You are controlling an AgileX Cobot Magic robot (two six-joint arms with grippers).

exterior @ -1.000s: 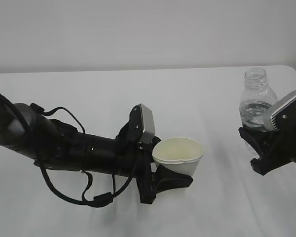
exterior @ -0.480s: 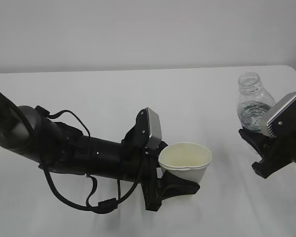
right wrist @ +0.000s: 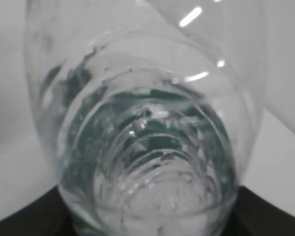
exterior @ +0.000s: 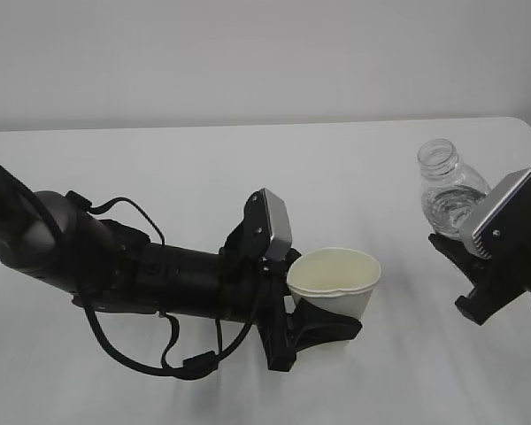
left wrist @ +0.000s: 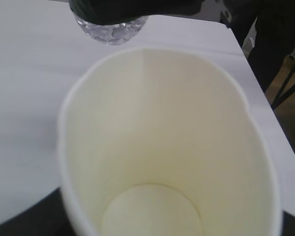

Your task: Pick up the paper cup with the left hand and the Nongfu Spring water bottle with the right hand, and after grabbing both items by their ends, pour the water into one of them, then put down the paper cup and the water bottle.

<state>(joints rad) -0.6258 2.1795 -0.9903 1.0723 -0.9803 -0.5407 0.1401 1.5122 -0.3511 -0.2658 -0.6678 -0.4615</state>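
my left gripper has its black fingers part spread and pinching the base of the small white tapered paper cup — cup upright, cream inside bare and dry, held off the white table near mid-scene. my right gripper is clamped the same width on the lower end of the small clear ribbed plastic bottle — no cap, neck tipped a little toward the cup, clear water in it. cup and bottle well apart.
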